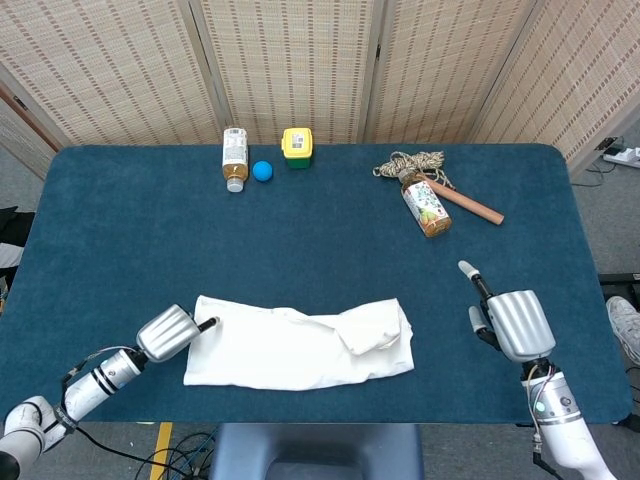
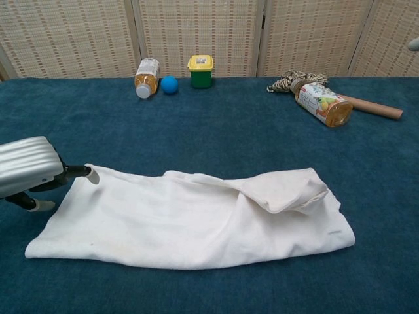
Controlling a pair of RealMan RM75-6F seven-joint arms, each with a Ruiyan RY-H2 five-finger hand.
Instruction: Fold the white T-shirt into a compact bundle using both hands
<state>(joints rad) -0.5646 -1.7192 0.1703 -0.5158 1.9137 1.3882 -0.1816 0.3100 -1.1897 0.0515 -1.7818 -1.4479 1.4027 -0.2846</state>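
Note:
The white T-shirt (image 1: pixel 300 345) (image 2: pixel 190 219) lies near the table's front edge, folded into a long band with a loose flap bunched toward its right end. My left hand (image 1: pixel 170 333) (image 2: pixel 29 173) is low at the shirt's left end, one fingertip (image 2: pixel 90 174) touching the upper left corner; it holds nothing. My right hand (image 1: pixel 512 322) hovers to the right of the shirt, well apart from it, fingers spread and empty. In the chest view only a fingertip of my right hand shows at the top right edge.
Along the far edge stand a lying tea bottle (image 1: pixel 234 157), a blue ball (image 1: pixel 262 171) and a yellow-lidded green cup (image 1: pixel 296 146). At the back right lie a rope bundle (image 1: pixel 412 163), a lying bottle (image 1: pixel 427 207) and a wooden stick (image 1: pixel 470 204).

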